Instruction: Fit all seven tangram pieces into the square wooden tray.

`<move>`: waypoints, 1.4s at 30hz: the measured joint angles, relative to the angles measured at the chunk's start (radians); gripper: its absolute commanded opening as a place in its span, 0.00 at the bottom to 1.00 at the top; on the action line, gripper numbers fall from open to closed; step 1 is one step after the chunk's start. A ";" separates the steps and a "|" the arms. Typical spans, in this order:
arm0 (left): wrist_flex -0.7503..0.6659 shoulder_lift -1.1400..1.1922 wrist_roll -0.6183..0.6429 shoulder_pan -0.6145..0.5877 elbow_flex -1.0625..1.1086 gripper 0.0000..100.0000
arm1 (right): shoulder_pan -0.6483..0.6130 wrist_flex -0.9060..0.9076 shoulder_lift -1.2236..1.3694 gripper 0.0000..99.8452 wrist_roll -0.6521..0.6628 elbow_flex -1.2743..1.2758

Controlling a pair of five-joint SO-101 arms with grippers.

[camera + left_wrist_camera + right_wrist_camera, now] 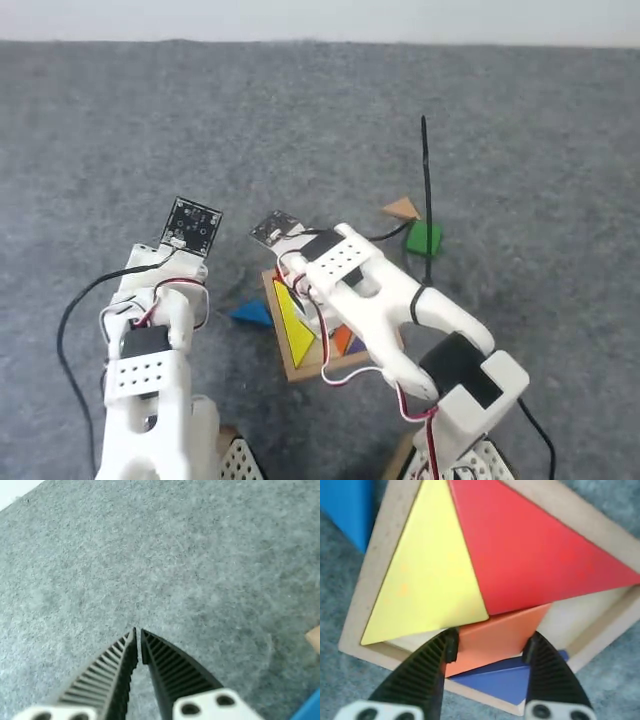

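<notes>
The square wooden tray (365, 600) holds a yellow triangle (432, 575) and a red triangle (530, 550) side by side. An orange piece (492, 640) lies just below them, partly over a dark blue piece (505, 682) that overlaps the tray's rim. My right gripper (490, 647) is shut on the orange piece, one finger against each of its sides. In the high view the right arm (350, 280) covers most of the tray (285, 350). My left gripper (138, 632) hangs shut and empty over bare carpet, left of the tray.
On the grey carpet, a light blue triangle (250, 313) lies just left of the tray. A green piece (423, 238) and a tan triangle (402, 208) lie beyond it to the right. A black cable (425, 190) rises beside the green piece.
</notes>
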 measured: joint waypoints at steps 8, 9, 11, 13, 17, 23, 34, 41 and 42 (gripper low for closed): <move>0.000 0.000 0.000 0.000 0.000 0.01 | 0.006 0.000 0.002 0.12 0.002 -0.006; 0.000 0.000 0.000 0.000 0.000 0.01 | 0.006 0.000 0.002 0.12 0.002 -0.006; 0.000 0.000 0.000 0.000 0.000 0.01 | 0.006 0.006 -0.009 0.12 0.002 -0.006; 0.000 0.000 0.000 0.000 0.000 0.01 | 0.011 0.021 -0.031 0.12 0.003 -0.006; 0.000 0.000 0.000 0.000 0.000 0.01 | 0.008 0.080 -0.123 0.12 0.005 -0.005; 0.000 0.000 0.000 0.000 0.000 0.01 | 0.061 0.150 -0.238 0.12 0.060 -0.005; 0.000 0.000 0.000 0.000 0.000 0.01 | 0.189 0.388 -0.261 0.12 0.328 -0.123; 0.000 0.000 0.000 0.000 0.000 0.01 | 0.215 0.405 -0.204 0.12 0.474 -0.129; 0.000 0.000 0.000 0.000 0.000 0.01 | 0.212 0.402 -0.176 0.12 0.479 -0.129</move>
